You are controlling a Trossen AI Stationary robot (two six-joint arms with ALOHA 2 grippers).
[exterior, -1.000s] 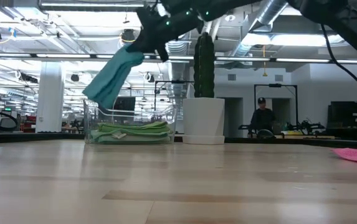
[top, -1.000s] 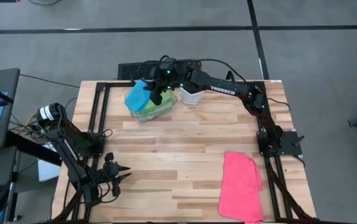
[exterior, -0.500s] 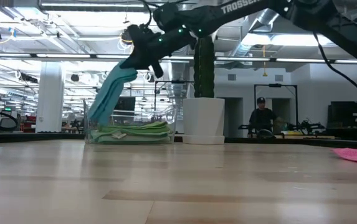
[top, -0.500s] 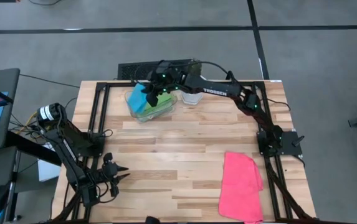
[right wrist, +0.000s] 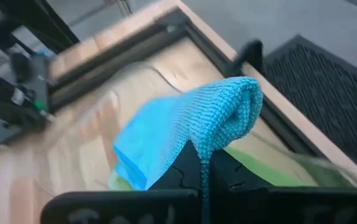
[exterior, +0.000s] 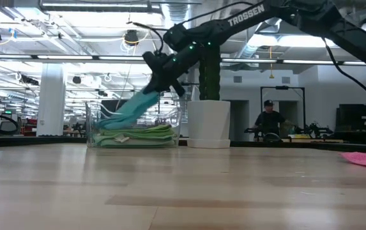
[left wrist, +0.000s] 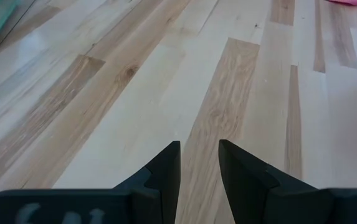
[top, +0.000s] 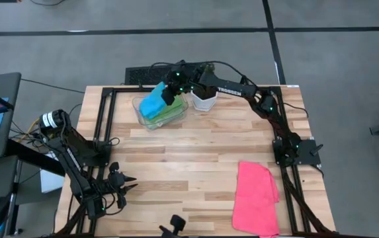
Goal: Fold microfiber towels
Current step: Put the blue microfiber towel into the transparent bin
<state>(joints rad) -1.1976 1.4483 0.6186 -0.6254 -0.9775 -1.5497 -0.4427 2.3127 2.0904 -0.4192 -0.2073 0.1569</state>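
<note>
My right gripper is at the table's far side, over a clear plastic tray, shut on a folded cyan blue towel. The towel slants down from the gripper into the tray. Green towels lie stacked flat in the tray, below the blue one. A hot pink towel lies flat at the near right of the table. My left gripper waits at the near left, just above the wood. Its fingers stand open with nothing between them. My right gripper pinches the blue towel between its two fingers at a thick folded end; the cloth bulges past the fingertips. The fingers slant down from the table's right. The towel trails down and leftward, its lower end lying on the green towels in the tray.
A white pot with a tall cactus stands just right of the tray, close to my right arm. Black rails frame the table's left and right sides. A small dark object sits at the near edge. Bare wood fills the middle.
My right gripper has gone down toward the tray, rolling a little, still shut on the blue towel. The towel hung clear above the tray's left side; now its lower end has come down into the tray onto the green stack and it lies slanted.
</note>
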